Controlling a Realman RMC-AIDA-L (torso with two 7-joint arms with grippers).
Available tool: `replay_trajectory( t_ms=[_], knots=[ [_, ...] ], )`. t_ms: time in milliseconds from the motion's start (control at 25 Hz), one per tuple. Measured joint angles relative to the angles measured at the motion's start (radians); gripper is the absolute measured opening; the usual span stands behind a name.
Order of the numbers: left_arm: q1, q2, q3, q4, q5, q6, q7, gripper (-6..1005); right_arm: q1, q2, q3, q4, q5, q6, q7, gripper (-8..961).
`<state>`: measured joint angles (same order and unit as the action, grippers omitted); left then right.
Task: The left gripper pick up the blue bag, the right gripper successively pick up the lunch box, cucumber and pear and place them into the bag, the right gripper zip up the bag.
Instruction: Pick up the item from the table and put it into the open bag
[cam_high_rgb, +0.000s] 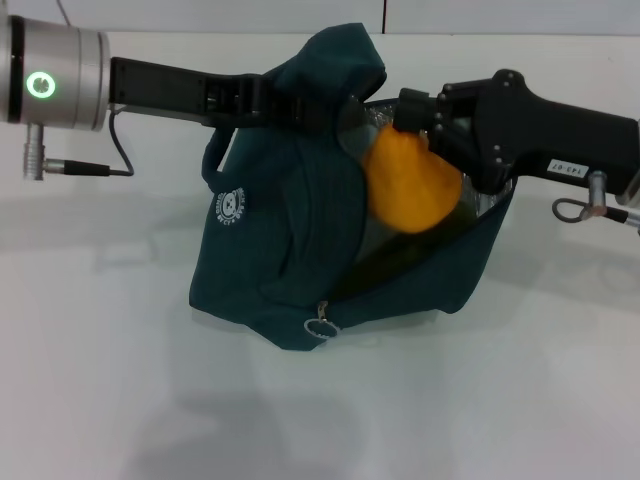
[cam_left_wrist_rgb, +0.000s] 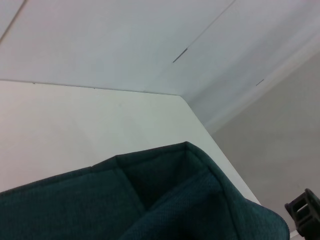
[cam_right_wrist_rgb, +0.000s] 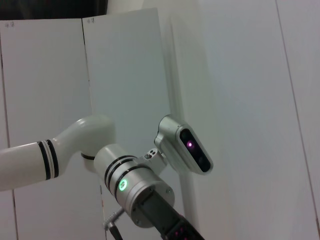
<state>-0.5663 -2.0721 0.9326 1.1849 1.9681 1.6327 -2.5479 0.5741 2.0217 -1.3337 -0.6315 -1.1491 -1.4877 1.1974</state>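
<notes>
Head view, left tool (cam_high_rgb: 290, 105): you see it reaching in from the left, pinching the raised upper edge of the blue bag (cam_high_rgb: 300, 250) and holding that fabric up in a peak.
Head view, blue bag: its base sits on the white tabletop (cam_high_rgb: 120, 380), below both tools; the mouth gapes toward the right tool, silver lining showing inside; white round logo on the side below the left tool, ring zip pull (cam_high_rgb: 321, 327) hanging at the lower front edge.
Head view, right tool (cam_high_rgb: 405, 120): it comes in from the right and grips the pear (cam_high_rgb: 410, 185) at its top, fingers closed on it.
Head view, pear: orange-yellow, hanging just under the right tool, in the bag's open mouth, its lower part in plain view above the front wall.
Head view, other contents: you cannot make out anything else inside.
Left wrist view: you get only bag fabric (cam_left_wrist_rgb: 150, 200) close up, folded into a corner, with tabletop beyond.
Right wrist view: you see the left arm (cam_right_wrist_rgb: 75, 155) with its green ring light before a white wall; no bag or pear here.
</notes>
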Motion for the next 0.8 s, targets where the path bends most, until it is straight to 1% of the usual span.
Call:
replay_trajectory(
  t_ms=[280,440,560,800],
  knots=[
    [0.001,-0.002,0.0,0.003,-0.001,0.006,-0.001,56,0.013,0.0,-0.018,0.049,-0.006,0.007,0.0,120],
    [0.004,-0.001,0.0,0.003,-0.004,0.013,-0.002,56,0.013,0.0,-0.039,0.05,-0.007,0.027,-0.004,126],
    [0.004,0.0,0.0,0.002,-0.011,0.018,-0.002,56,0.013,0.0,-0.076,0.05,-0.008,0.057,-0.007,130],
    [0.013,0.002,0.0,0.006,-0.022,0.019,-0.002,56,0.012,0.0,-0.095,0.059,-0.01,0.071,-0.012,139]
  ],
)
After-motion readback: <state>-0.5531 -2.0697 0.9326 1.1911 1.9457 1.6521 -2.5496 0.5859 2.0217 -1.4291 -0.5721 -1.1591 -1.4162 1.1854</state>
